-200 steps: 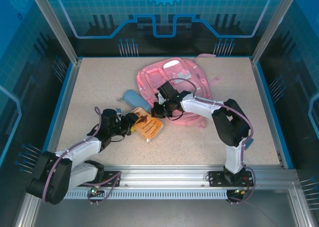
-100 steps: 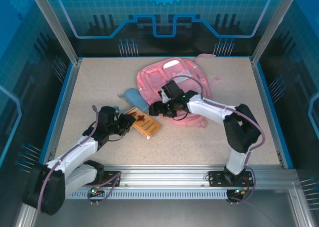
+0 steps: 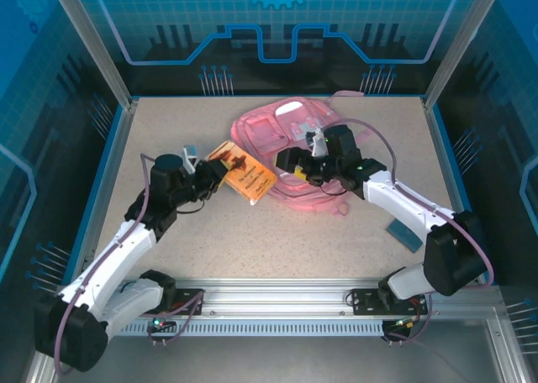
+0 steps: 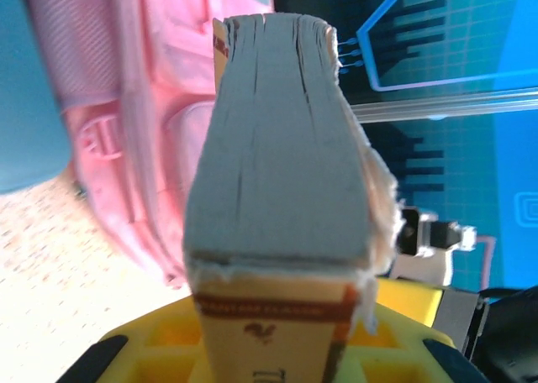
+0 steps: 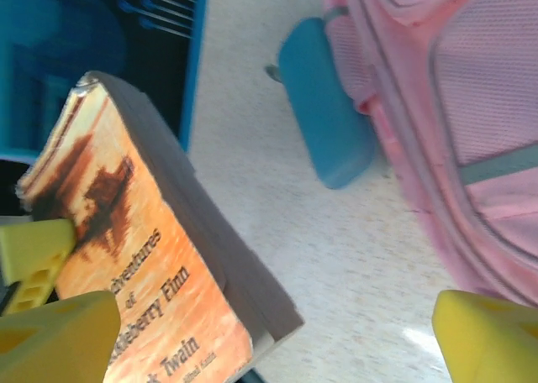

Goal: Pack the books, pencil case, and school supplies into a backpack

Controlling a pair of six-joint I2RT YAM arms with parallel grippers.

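Note:
My left gripper (image 3: 212,173) is shut on one end of the tan-orange book (image 3: 245,173) and holds it off the table, tilted, just left of the pink backpack (image 3: 269,131). In the left wrist view the book's page edge (image 4: 277,148) stands between the yellow fingers (image 4: 151,349), with the backpack (image 4: 151,106) behind. My right gripper (image 3: 290,163) hangs open over the backpack's near-left side, close to the book's far end. In the right wrist view the book (image 5: 143,265) lies by the left finger (image 5: 50,333). The light blue pencil case (image 5: 324,106) lies against the backpack (image 5: 471,89).
A dark blue flat thing (image 3: 403,232) lies on the table at the right, beside the right arm. Open speckled tabletop (image 3: 277,240) stretches in front of the backpack. Blue walls and metal posts ring the table.
The left gripper has closed on the book, lifted it and carried it back toward the backpack. The right gripper has opened and drawn to the right; its arm swung outward, uncovering the dark blue thing.

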